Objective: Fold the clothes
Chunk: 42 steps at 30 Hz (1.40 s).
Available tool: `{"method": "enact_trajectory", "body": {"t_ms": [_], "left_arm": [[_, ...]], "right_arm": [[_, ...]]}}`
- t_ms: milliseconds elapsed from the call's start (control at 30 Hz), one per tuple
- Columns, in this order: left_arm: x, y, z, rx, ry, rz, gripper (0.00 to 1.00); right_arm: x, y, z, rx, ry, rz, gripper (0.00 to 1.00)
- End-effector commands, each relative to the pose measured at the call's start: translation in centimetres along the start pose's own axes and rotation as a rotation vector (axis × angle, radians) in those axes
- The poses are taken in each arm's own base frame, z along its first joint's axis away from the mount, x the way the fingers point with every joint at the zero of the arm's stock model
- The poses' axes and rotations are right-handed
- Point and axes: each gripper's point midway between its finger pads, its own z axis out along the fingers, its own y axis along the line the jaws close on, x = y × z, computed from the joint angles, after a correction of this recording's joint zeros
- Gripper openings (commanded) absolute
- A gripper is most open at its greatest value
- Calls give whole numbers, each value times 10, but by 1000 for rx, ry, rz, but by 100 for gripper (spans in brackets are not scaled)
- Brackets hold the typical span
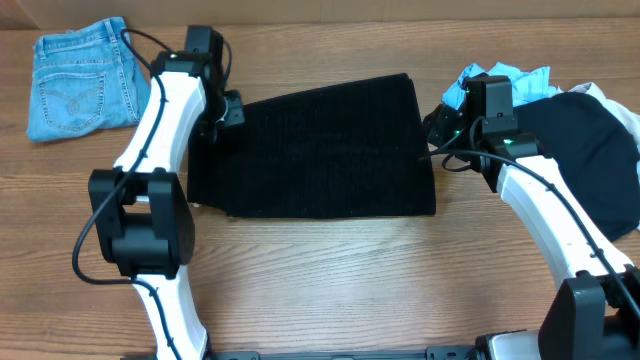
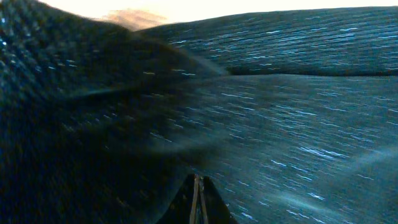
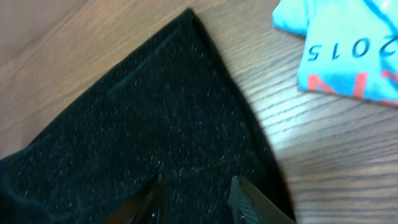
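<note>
Black ribbed-knit garment (image 1: 320, 150): left fingers (image 2: 186, 211) pressed together at its 9 o'clock edge, right fingers (image 3: 249, 199) spread at 3 o'clock.

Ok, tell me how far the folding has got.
Looks done: the denim shorts lie flat and compact at far left. In hand: the black knit is spread as a rectangle in the middle, with the left gripper shut at its left edge and the right gripper open over its right corner. Left to do: the sky-blue tee and the smooth black garment, bunched at right.
</note>
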Motion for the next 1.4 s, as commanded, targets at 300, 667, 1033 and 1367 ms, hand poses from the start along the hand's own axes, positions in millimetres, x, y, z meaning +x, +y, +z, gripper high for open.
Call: {"method": "enact_trajectory", "body": {"t_ms": [300,667,1033,1367], "left_arm": [[6,108,49,-78,149,-122,4],[-24,45,-86,149,-103,-4,91],[13,31,-81,231,53,19,100],[15,31,-75,232,62,14,100]], "right_arm": [[-1,7,-3,-33,10,-10,46],[-27,7,-9,4,-90,-107,55],[-3,-42,34,59,95,-111,83],[19,-42,64,-131,241,-129,91]]}}
